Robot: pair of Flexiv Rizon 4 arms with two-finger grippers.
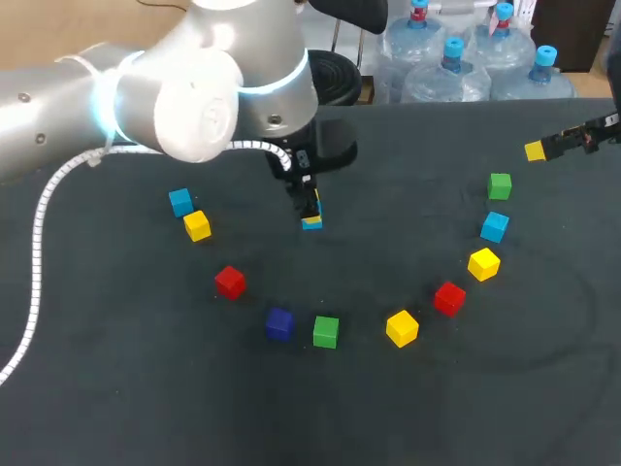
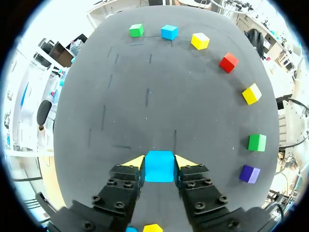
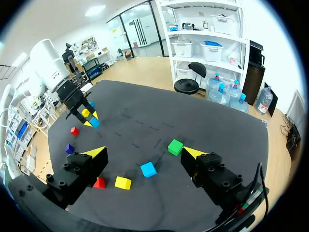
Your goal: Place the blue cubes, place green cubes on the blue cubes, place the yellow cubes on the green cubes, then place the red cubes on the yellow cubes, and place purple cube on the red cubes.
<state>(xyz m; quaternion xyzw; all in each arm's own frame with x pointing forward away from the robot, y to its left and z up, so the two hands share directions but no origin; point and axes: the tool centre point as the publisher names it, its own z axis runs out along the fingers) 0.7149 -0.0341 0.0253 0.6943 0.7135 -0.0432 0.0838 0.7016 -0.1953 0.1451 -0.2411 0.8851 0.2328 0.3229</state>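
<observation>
Surface [image 1: 388,408]: dark, carries all the cubes. Left arm [image 1: 175,97]: comes in from the left and reaches to mid-surface. Right arm [image 1: 594,133]: at the far right edge, well apart from the work. Left claw [image 2: 159,162]: pinching the held blue cube [image 1: 311,222] from two sides, near the middle of the surface; I cannot tell whether the cube rests on the surface or hangs just above it. Right claw [image 3: 144,153]: spread wide, nothing in it, near the far green. Loose cubes, ten, lie in an arc around the held one, none touching another: left blue [image 1: 180,202], left yellow [image 1: 197,225], left red [image 1: 230,282], purple [image 1: 279,323], near green [image 1: 326,332], mid yellow [image 1: 402,328], right red [image 1: 448,297], right yellow [image 1: 483,263], right blue [image 1: 494,227], far green [image 1: 500,185]. Progress, by judgement: at the very start. No cube sits on another. One blue is in the claw for the base. The other two blues and every green, yellow, red and purple layer are left to do.
</observation>
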